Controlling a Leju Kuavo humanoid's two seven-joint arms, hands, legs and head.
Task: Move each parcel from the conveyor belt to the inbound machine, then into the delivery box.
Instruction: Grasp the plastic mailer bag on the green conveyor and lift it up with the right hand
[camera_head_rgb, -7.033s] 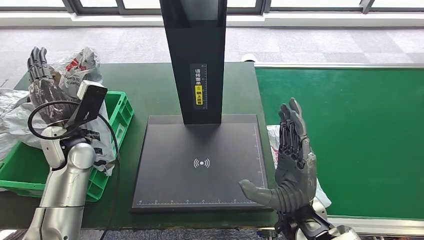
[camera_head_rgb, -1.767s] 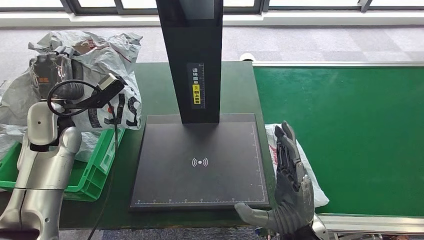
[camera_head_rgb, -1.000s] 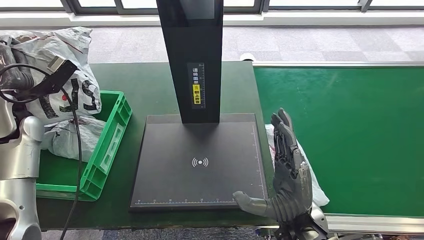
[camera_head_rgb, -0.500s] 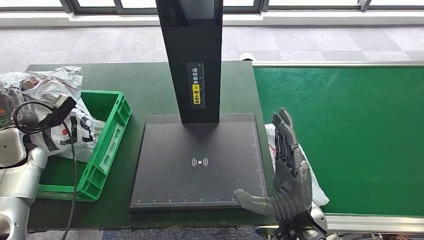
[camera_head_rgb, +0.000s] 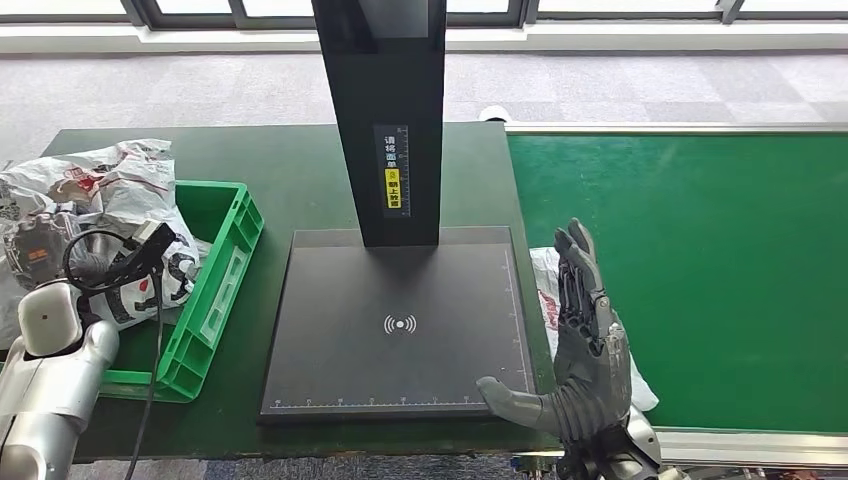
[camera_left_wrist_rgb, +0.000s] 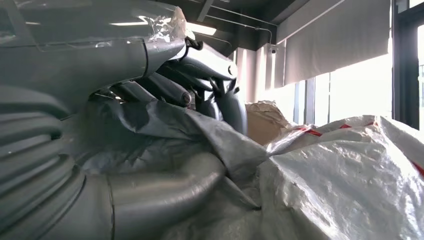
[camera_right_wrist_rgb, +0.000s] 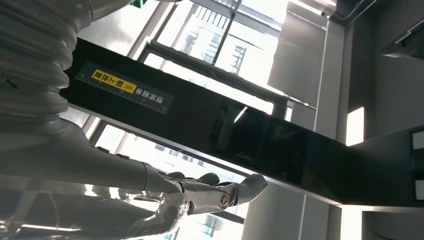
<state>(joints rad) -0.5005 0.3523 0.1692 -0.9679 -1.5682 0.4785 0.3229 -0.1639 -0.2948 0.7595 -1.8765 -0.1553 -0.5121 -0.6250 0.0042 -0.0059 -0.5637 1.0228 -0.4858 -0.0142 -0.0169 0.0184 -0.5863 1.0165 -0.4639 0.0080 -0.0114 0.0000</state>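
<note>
My left hand (camera_head_rgb: 40, 255) grips a crumpled white and grey plastic parcel (camera_head_rgb: 105, 195) and holds it over the left part of the green delivery box (camera_head_rgb: 228, 268). In the left wrist view the fingers (camera_left_wrist_rgb: 200, 75) curl into the parcel's (camera_left_wrist_rgb: 340, 175) grey film. My right hand (camera_head_rgb: 585, 340) stands upright and open beside the right edge of the inbound machine's black plate (camera_head_rgb: 400, 330), fingers apart, holding nothing. A second white parcel (camera_head_rgb: 545, 290) lies under that hand at the conveyor belt's (camera_head_rgb: 700, 270) near left corner.
The machine's black column (camera_head_rgb: 385, 120) rises from the back of the plate and also crosses the right wrist view (camera_right_wrist_rgb: 240, 135). A cable (camera_head_rgb: 150, 330) hangs from my left wrist. The dark green table (camera_head_rgb: 300, 170) lies around box and machine.
My left arm has carried the gripped parcel leftwards and lowered it over the box. The right hand has stayed open, drifting slightly.
</note>
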